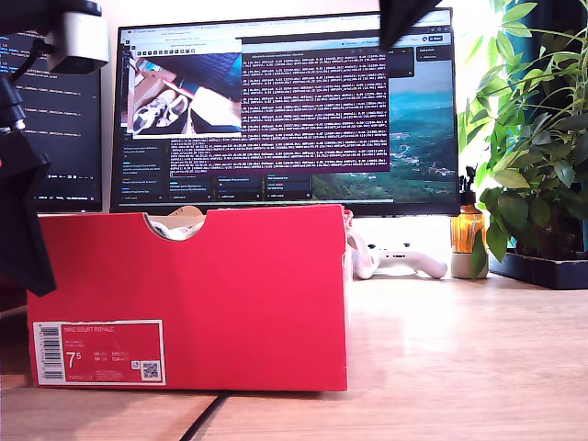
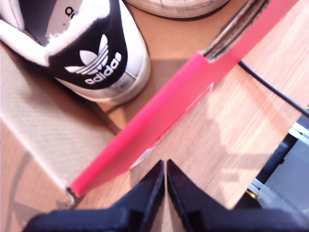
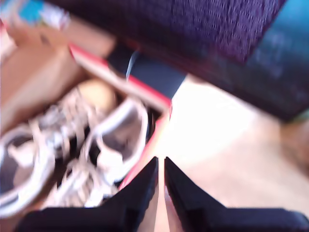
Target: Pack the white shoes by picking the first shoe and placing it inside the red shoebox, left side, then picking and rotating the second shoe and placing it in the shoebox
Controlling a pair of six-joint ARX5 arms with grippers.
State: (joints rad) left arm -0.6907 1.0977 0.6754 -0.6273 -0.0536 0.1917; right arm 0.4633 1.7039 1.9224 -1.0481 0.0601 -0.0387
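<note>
Shoebox [image 1: 188, 299] first, as the exterior view has it: the red shoebox stands on the wooden table [image 1: 459, 358] toward the exterior view's left, label end facing the camera, with a bit of white showing in the half-round notch; dark arm parts hang at the top and at the exterior view's left edge, but which arm is which cannot be told there. Along the first wrist view, the robot's first gripper [image 2: 165, 180] has its jaws pressed together on nothing, poised above the table just outside the box's red wall [image 2: 193, 104], while one of the white shoes [image 2: 91, 58] lies heel-up inside on the brown floor. The second wrist view is blurred, yet both shoes [image 3: 72, 145] seem to lie side by side within the box, and the second gripper [image 3: 161, 180] is likewise pinched closed and empty over the box's corner. Packing looks done, so the remaining risk, as I judge it, is a careless arm clipping the red rim and dragging or tipping the box, or snagging the black cable [image 2: 270, 87] running across the table beside it.
</note>
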